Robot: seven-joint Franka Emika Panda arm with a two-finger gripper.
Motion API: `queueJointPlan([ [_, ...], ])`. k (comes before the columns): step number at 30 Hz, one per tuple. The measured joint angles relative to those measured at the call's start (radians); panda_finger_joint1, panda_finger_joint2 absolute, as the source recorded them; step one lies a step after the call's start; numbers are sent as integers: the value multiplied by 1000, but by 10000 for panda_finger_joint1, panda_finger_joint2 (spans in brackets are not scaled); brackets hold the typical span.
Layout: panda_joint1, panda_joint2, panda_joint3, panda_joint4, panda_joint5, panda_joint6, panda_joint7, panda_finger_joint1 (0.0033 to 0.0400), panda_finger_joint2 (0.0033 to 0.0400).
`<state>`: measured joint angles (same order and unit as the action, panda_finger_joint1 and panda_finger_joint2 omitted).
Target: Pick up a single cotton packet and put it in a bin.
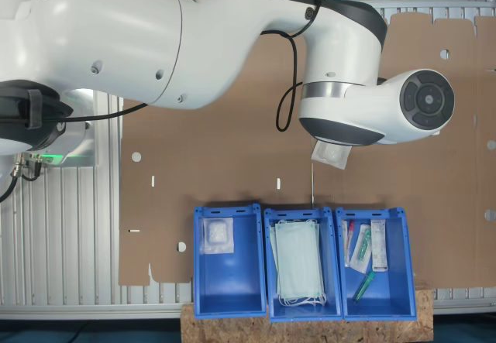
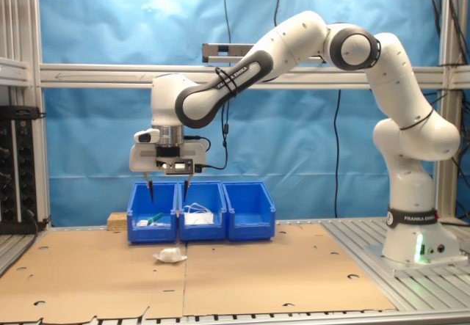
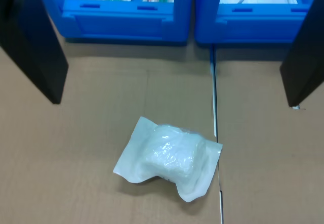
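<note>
Cotton packet (image 3: pixel 169 157) on cardboard below wide-spread gripper (image 2: pixel 168 191).

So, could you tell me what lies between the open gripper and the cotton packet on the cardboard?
Nothing: in the second exterior view the gripper hangs open above the cotton packet, with only air between them.

In the first exterior view the cotton packet (image 1: pixel 328 155) was partly covered by the arm (image 1: pixel 364 111), with two corners seen. In the wrist view the bins (image 3: pixel 126 16) and both dark fingers (image 3: pixel 35 42) were cut by the picture's edges.
</note>
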<state>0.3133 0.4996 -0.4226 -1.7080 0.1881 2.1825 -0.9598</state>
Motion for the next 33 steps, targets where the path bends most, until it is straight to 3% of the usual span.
queueJointPlan([
  [14,-36,119,0,68,79,-30,-81,400,400],
  [22,-53,164,0,74,117,-25,-132,400,400],
  [33,-65,217,0,75,153,4,-176,400,400],
])
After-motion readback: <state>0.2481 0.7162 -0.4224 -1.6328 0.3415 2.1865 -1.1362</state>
